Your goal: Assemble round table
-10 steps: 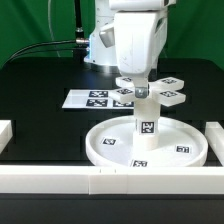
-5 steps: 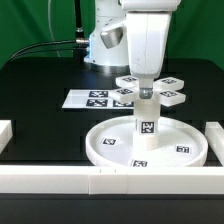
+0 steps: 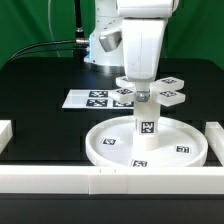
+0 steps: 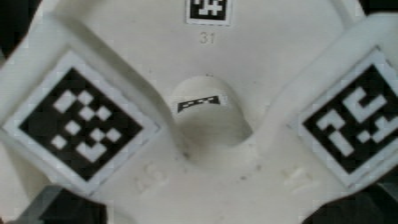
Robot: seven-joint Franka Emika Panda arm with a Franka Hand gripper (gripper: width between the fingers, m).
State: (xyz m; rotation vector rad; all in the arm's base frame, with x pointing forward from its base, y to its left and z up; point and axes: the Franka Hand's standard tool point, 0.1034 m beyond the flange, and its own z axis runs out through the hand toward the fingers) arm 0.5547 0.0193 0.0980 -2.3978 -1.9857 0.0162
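Note:
The large rimmed round disc (image 3: 100, 150) lies flat on the black table near the front. The short cylinder leg (image 3: 144, 135) stands upright at its centre. The flat cross-shaped piece (image 3: 170, 97) sits level on top of the leg. My gripper (image 3: 143, 90) hangs straight down over the middle of the cross, with its fingertips down between the cross arms. In the wrist view the cross (image 4: 71, 110) fills the picture, with two tagged arms on either side of a gap, the leg showing below. My fingers do not show clearly there, so their grip is unclear.
The marker board (image 3: 90, 99) lies flat behind the disc, toward the exterior view's left. Long white border rails run along the front (image 3: 60, 180), the left (image 3: 5, 135) and the right (image 3: 214, 140). A green backdrop stands behind the arm's base.
The hand has turned about its vertical axis above the cross, its body looking narrower than a second ago. The cross, leg and disc look unmoved.

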